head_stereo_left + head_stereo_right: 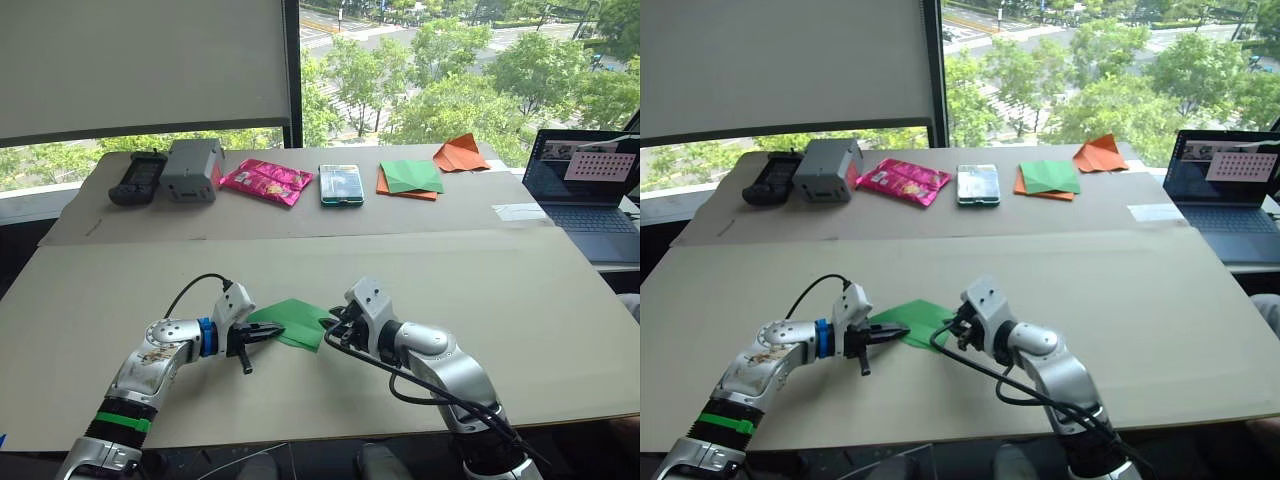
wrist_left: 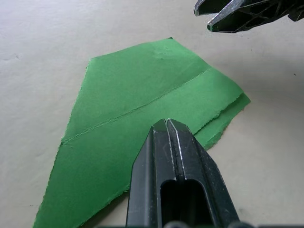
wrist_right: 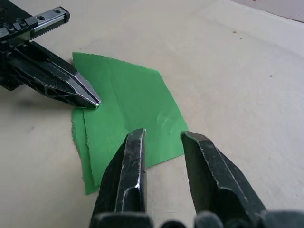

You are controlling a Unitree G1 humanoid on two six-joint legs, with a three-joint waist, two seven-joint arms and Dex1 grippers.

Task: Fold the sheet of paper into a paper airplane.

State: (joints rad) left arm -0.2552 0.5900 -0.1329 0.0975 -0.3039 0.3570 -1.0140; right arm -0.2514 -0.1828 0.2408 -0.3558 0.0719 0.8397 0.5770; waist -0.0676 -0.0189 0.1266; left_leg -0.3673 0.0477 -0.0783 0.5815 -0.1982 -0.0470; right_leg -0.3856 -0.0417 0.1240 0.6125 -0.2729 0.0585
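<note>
Pincer of the left arm (image 2: 167,124), fingers together, presses the folded green sheet of paper (image 1: 292,322) flat on the cardboard surface (image 1: 500,290); right of the sheet, the right pincer (image 3: 164,137) hovers apart. A clumsy nip could tear the thin layers.

Matt, creased green sheet of paper (image 2: 142,104)

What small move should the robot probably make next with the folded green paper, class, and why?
Probably lower the open right gripper onto the near edge of the folded bright green sheet of paper and close. The shut left gripper pins the left side against the tabletop, and the right fingers hover just short of the edge.
</note>
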